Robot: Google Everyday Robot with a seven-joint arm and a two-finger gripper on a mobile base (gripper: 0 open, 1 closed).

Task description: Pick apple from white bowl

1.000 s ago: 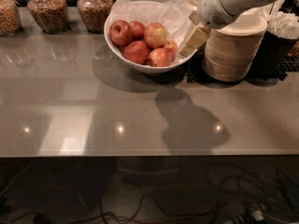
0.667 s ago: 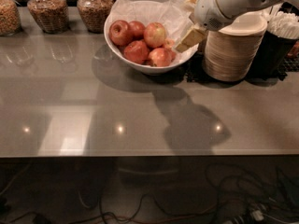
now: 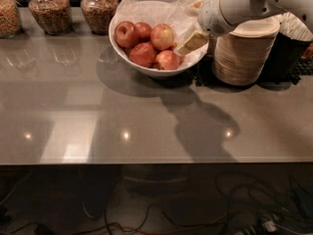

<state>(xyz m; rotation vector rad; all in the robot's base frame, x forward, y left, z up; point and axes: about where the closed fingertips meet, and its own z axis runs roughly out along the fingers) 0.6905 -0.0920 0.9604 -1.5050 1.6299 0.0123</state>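
Observation:
The white bowl point(image 3: 146, 71) stands at the back middle of the grey counter, lined with crinkled white paper point(image 3: 139, 9). It holds several red apples, among them one at the left point(image 3: 126, 34), one at the top right point(image 3: 163, 36) and one at the front right point(image 3: 167, 60). My gripper point(image 3: 193, 24) reaches in from the upper right over the bowl's right rim, beside the front right apple. Its beige fingers point(image 3: 190, 42) stand apart, open and holding nothing. No apple is between them.
A stack of beige paper bowls point(image 3: 242, 53) stands right of the white bowl, under my arm, with a dark container point(image 3: 288, 53) further right. Glass jars point(image 3: 49, 11) point(image 3: 99, 6) stand at the back left. The counter's front edge point(image 3: 156, 161) has cables below it.
My gripper has moved a little to the left and down, from beside the paper bowls to over the white bowl's right rim. The apples have not moved.

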